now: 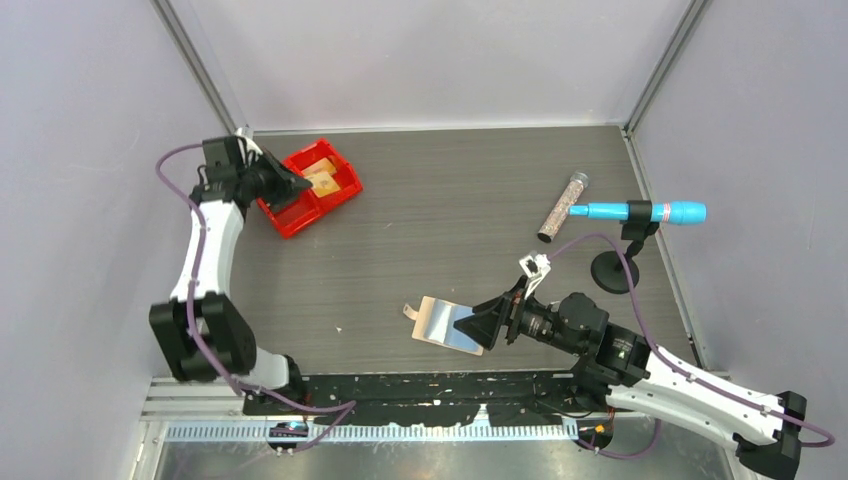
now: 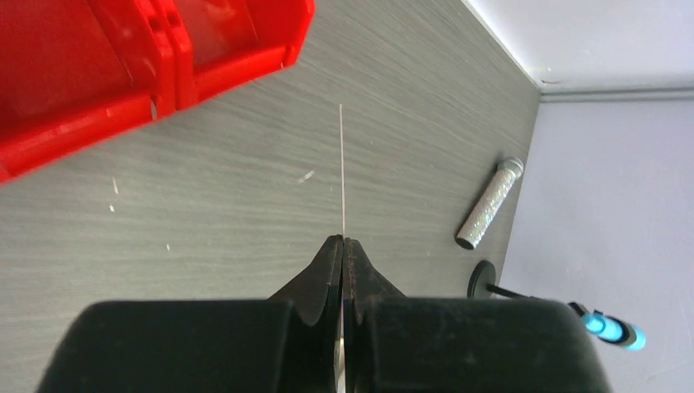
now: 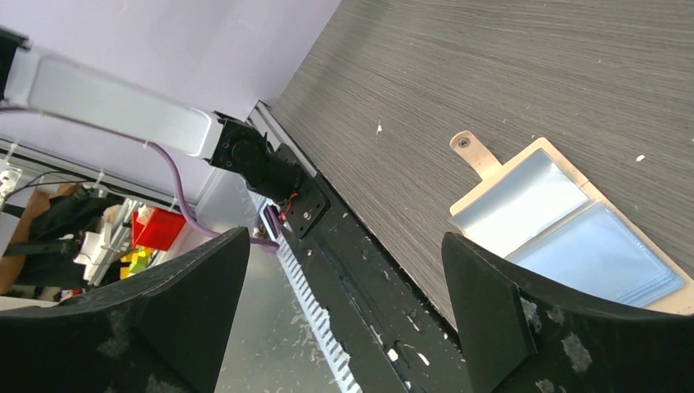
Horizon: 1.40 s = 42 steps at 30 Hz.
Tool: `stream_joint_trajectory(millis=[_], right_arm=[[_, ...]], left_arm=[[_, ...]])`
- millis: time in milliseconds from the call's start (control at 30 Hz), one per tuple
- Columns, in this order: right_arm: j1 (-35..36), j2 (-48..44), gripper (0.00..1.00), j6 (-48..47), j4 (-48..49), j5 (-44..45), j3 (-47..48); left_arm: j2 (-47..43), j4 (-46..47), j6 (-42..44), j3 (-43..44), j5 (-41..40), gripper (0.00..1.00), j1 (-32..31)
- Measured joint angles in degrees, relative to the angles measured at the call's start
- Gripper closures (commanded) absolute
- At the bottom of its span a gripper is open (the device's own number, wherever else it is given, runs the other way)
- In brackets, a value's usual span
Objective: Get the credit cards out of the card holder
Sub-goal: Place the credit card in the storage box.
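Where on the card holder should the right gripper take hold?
Likely the snap tab: the card holder lies open and flat, and only that tab juts past its outline. Approach from the tab's end, opposite the right gripper.

Open card holder (image 1: 440, 322) by right hand (image 1: 470, 332) — left hand (image 1: 296, 186) at red bin (image 1: 296, 220).

The card holder (image 1: 446, 323) lies at the table's (image 1: 440, 230) near edge, the bin (image 1: 296, 216) back left, the tube (image 1: 563, 207) back right.
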Motion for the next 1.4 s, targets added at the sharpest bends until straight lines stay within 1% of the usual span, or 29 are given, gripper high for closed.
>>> stream_joint_trajectory(millis=[233, 400, 533, 767, 1033, 1200, 1400], right_arm=[[0.0, 3.1, 0.05, -3.1, -2.6, 1.3, 4.9], [0.0, 7.9, 0.05, -5.2, -2.8, 2.4, 8.9], [0.0, 11.7, 0.05, -5.9, -2.6, 2.7, 10.4], [0.0, 18.8, 0.05, -6.1, -2.3, 2.9, 13.1], [0.0, 24.0, 0.05, -6.6, -1.2, 3.0, 17.0], [0.0, 27.6, 0.05, -7.0, -1.0, 3.1, 18.6], [0.0, 29.1, 0.05, -7.3, -1.0, 4.5, 19.0]], left_arm=[[19.9, -6.7, 2.7, 20.9, -2.1, 1.0, 0.8], [29.5, -10.8, 3.0, 31.6, -2.7, 1.0, 2.1], [35.0, -12.7, 3.7, 38.8, -2.7, 1.0, 2.3], [40.9, -12.6, 3.7, 40.2, -2.7, 1.0, 2.3], [48.7, -12.5, 3.7, 45.2, -2.7, 1.0, 2.3], [50.6, -11.6, 3.7, 46.8, -2.6, 1.0, 2.3], [51.4, -10.2, 3.7, 46.8, -2.7, 1.0, 2.3]])
